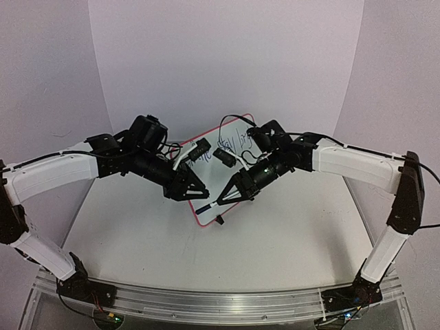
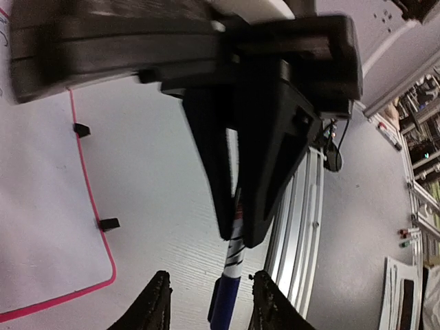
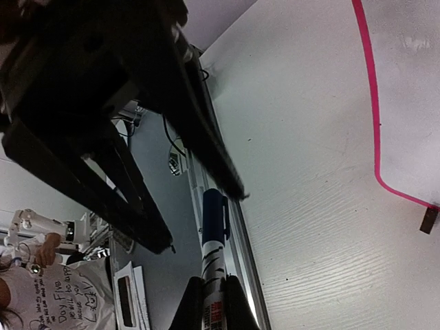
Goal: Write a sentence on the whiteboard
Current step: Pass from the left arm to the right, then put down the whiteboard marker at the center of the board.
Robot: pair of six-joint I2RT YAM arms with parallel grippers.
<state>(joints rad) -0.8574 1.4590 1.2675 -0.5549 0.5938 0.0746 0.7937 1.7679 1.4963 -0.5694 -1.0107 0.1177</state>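
The right claw (image 3: pixel 210 302) pinched the marker (image 3: pixel 213 265) by its barrel, presenting the cap (image 3: pixel 214 213), probably for capping; the left claw (image 2: pixel 212 302) stood spread around it; beneath lay the whiteboard (image 1: pixel 213 175), its sentence (image 1: pixel 230 143) written.

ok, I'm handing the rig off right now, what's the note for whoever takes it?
Left gripper: jaws open either side of the blue cap, not gripping.
Right gripper: shut on the marker.
Whiteboard lies on the table under both arms; blue sentence on it, partly hidden.
Done: writing looks finished, cap on marker.
Left: probably back off and set the marker down.
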